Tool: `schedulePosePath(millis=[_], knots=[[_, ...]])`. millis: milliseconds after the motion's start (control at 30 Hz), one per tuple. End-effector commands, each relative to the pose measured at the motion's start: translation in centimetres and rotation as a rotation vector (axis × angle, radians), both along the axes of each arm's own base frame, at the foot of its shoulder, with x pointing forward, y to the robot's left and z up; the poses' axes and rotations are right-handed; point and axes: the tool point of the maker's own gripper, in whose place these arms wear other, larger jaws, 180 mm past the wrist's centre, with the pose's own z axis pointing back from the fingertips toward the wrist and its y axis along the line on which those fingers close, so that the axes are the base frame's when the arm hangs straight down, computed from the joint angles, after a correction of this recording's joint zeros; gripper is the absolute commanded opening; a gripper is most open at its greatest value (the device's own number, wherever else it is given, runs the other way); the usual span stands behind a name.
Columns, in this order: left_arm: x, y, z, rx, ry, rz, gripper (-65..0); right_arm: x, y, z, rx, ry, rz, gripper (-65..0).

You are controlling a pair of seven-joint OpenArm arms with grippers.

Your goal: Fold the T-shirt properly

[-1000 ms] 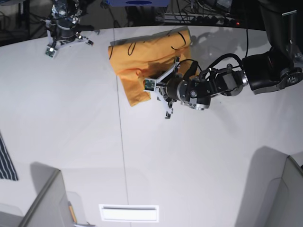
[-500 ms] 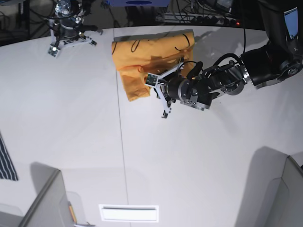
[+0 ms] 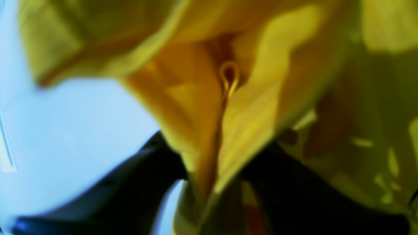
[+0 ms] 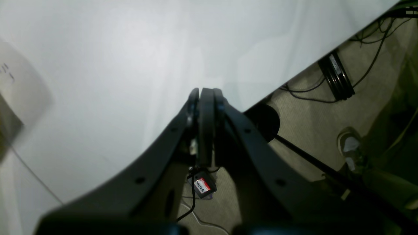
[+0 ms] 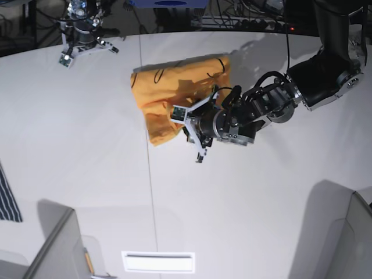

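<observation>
The orange-yellow T-shirt lies bunched and partly folded at the back middle of the white table. My left gripper sits at the shirt's near edge, reaching in from the right. In the left wrist view a blurred fold of the T-shirt hangs between the two dark fingers, which stand apart; the left gripper is open around that fold. My right gripper rests at the table's far left corner, away from the shirt. The right wrist view shows the right gripper shut on nothing.
A dark navy striped garment pokes in at the left edge. Grey bin walls stand at the front left and front right. Cables and gear lie beyond the table's far edge. A thin seam runs across the table.
My left arm has shifted left and slightly toward the front, dragging the shirt's near corner with it, and its jaws have parted. The right gripper stays shut in its far corner.
</observation>
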Motion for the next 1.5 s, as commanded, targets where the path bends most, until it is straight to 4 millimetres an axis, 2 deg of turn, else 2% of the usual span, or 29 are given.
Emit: schedulePosePath(millis=[0, 100, 167, 233, 333, 400, 500, 567, 633, 733, 833, 967, 1033, 1100, 1233, 1333, 1400, 1467], knots=[[0.7, -0.9, 1.5, -0.055, -0.006, 0.002, -34.4, 0.4, -0.4, 0.6, -0.023, -0.026, 0.008, -65.0], [0.8, -1.2, 2.0, -0.075, 0.010, 0.010, -16.9, 0.4, -0.4, 0.6, -0.023, -0.026, 0.008, -65.0], [1.5, -1.1, 2.6, -0.089, 0.001, 0.025, -8.1, 0.5, -0.4, 0.6, -0.025, -0.026, 0.009, -65.0], [2.9, -0.9, 3.7, -0.123, -0.020, 0.070, -3.9, 0.5, -0.5, 0.7, -0.028, -0.028, 0.009, -65.0], [5.0, -0.5, 6.7, -0.220, -0.073, 0.152, -5.9, 1.0, -1.2, 1.3, -0.064, -0.072, 0.012, -65.0], [5.5, -0.1, 8.9, -0.299, -0.108, 0.205, -10.4, 1.0, -1.7, 1.7, -0.096, -0.100, 0.016, -65.0], [4.8, 0.7, 11.6, -0.408, -0.146, 0.268, -26.2, 0.3, -3.5, 2.4, -0.157, -0.120, -0.002, -65.0], [3.7, 1.7, 12.4, -0.457, -0.154, 0.319, -44.9, -0.5, -4.1, 2.7, -0.186, -0.123, -0.005, -65.0], [2.7, 3.6, 12.3, -0.465, -0.155, 0.377, -65.0, -1.6, -4.0, 2.7, -0.192, -0.108, 0.001, -65.0], [0.7, 6.1, 10.6, -0.444, -0.121, 0.462, -65.0, -3.9, -3.6, 2.3, -0.177, -0.053, 0.003, -65.0], [-2.3, 9.0, 7.7, -0.367, -0.046, 0.515, -65.0, -7.5, -1.8, 1.4, -0.133, 0.041, 0.032, -65.0], [-8.8, 11.4, 3.8, -0.274, 0.106, 0.559, -65.0, -12.0, 0.9, 0.5, -0.059, 0.166, 0.078, -65.0], [-12.8, 12.0, 2.5, -0.280, 0.197, 0.594, -65.0, -14.0, 2.6, 0.0, 0.001, 0.246, 0.114, -65.0], [-17.3, 12.7, 1.7, -0.300, 0.297, 0.641, -65.0, -16.2, 5.6, -0.7, 0.097, 0.347, 0.172, -65.0], [-25.6, 12.9, 1.5, -0.338, 0.491, 0.714, -65.0, -18.6, 9.8, -1.9, 0.211, 0.474, 0.339, -65.0], [-30.4, 14.1, -0.1, -0.275, 0.606, 0.800, -65.0, -20.0, 11.5, -4.5, 0.216, 0.539, 0.443, -65.0], [-32.6, 15.5, -2.9, -0.209, 0.648, 0.896, -65.0, -21.2, 13.0, -6.7, 0.248, 0.604, 0.466, -65.0], [-34.5, 17.7, -6.7, -0.096, 0.663, 0.954, -65.0, -23.0, 14.3, -9.1, 0.295, 0.701, 0.454, -65.0]])
